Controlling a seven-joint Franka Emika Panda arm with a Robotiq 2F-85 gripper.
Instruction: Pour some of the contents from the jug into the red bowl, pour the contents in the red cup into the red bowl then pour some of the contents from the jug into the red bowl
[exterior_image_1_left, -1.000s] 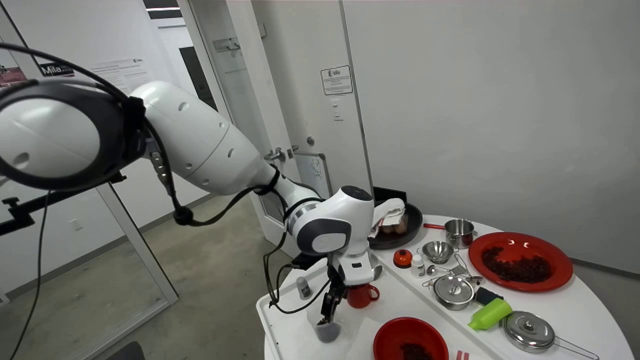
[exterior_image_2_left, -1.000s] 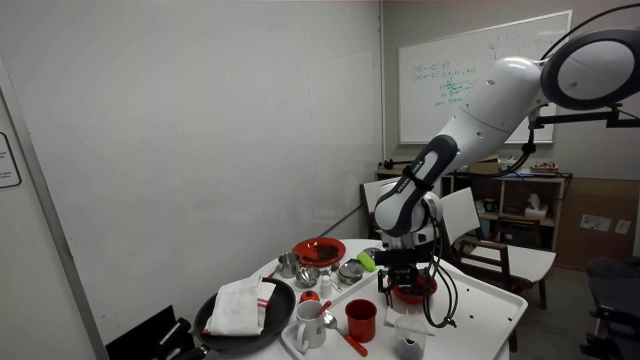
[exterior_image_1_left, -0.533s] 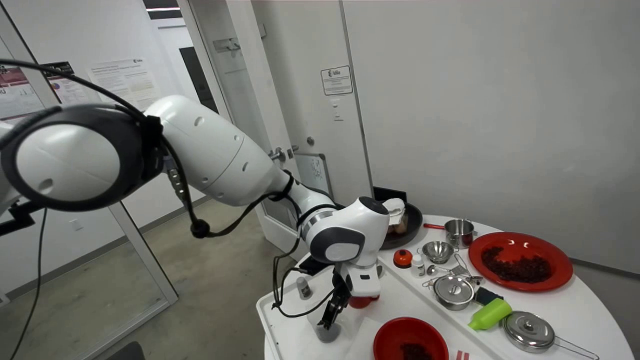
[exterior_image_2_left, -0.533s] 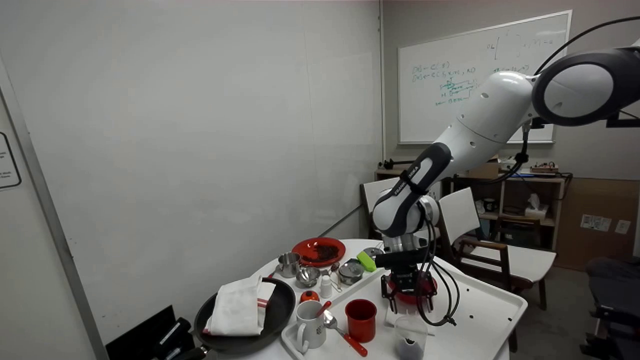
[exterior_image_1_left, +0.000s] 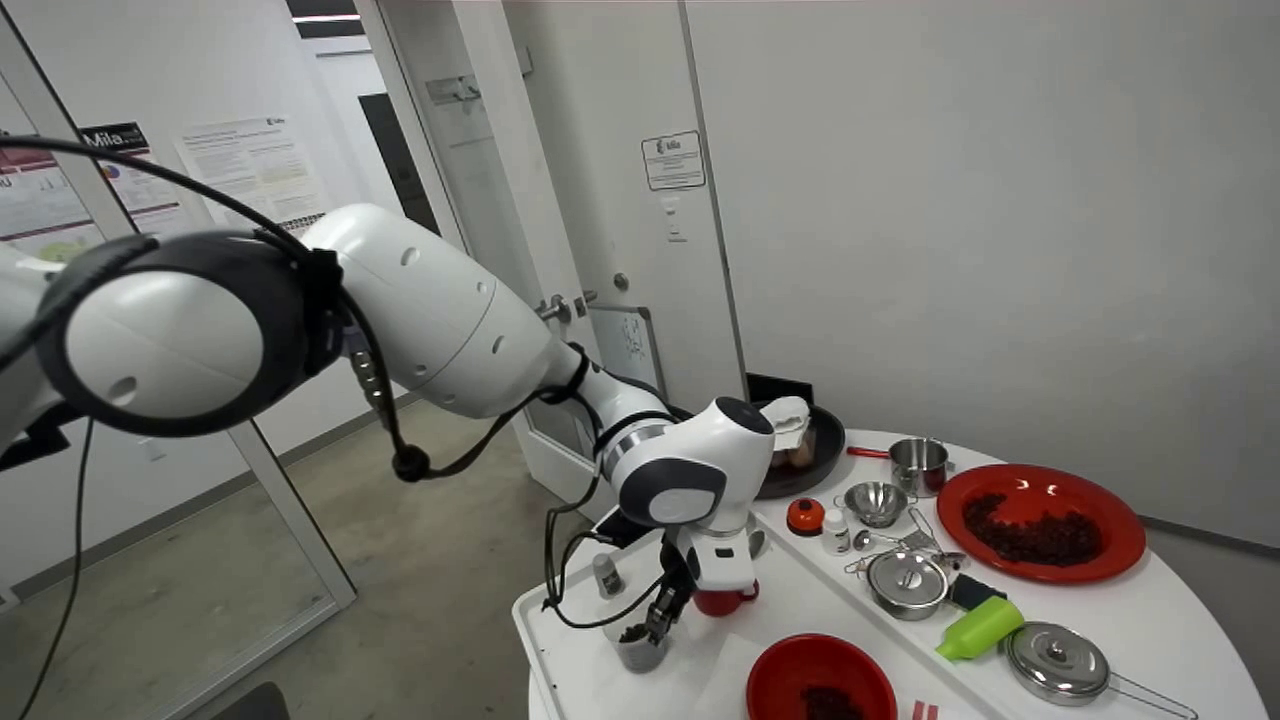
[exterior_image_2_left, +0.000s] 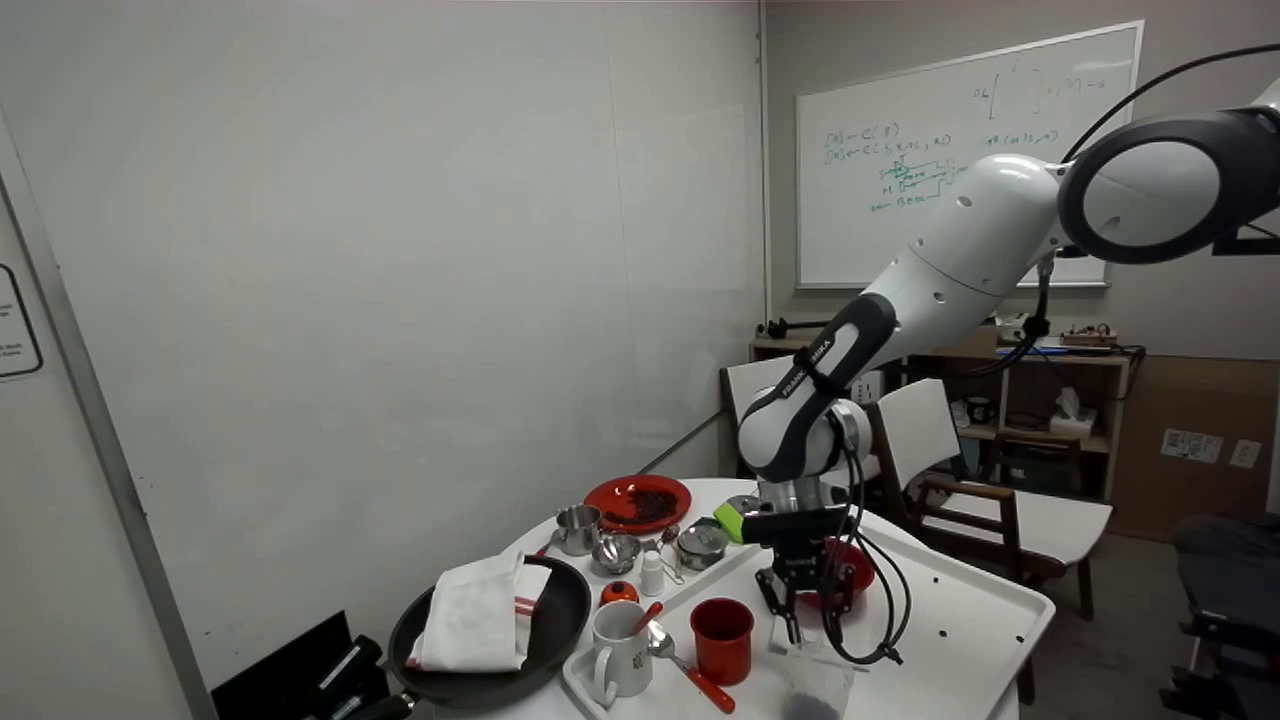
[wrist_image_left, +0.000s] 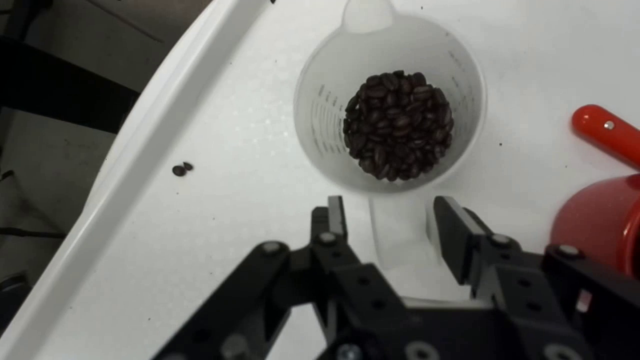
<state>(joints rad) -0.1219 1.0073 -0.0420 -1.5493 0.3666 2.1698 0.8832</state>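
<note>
The jug (wrist_image_left: 325, 90) is a clear measuring cup with dark coffee beans in its bottom; it stands on the tray in both exterior views, its walls faint (exterior_image_1_left: 642, 656) (exterior_image_2_left: 820, 682). My gripper (wrist_image_left: 389, 200) is at its handle (wrist_image_left: 402, 235). The fingers are apart, one on each side of the handle: a gap shows on the left, while the right finger lies close to or against it. The red bowl (exterior_image_1_left: 795, 668) holds some dark beans; in an exterior view the arm partly covers the bowl (exterior_image_2_left: 860, 572). Beside the gripper stands the red cup (wrist_image_left: 585, 220), upright (exterior_image_2_left: 722, 645); its contents are hidden.
A white mug (exterior_image_2_left: 622, 655) and a red-handled spoon (exterior_image_2_left: 708, 690) lie near the red cup. The tray's raised rim (wrist_image_left: 145, 165) runs close by. Beyond it are a frying pan (exterior_image_2_left: 560, 620) with a towel, small metal pots (exterior_image_1_left: 905, 585) and a red plate (exterior_image_1_left: 1115, 530) with beans.
The arm has come down and shifted slightly at the jug. The jaws have narrowed from wider apart. The jug has slid a little on the tray, toward its outer edge.
</note>
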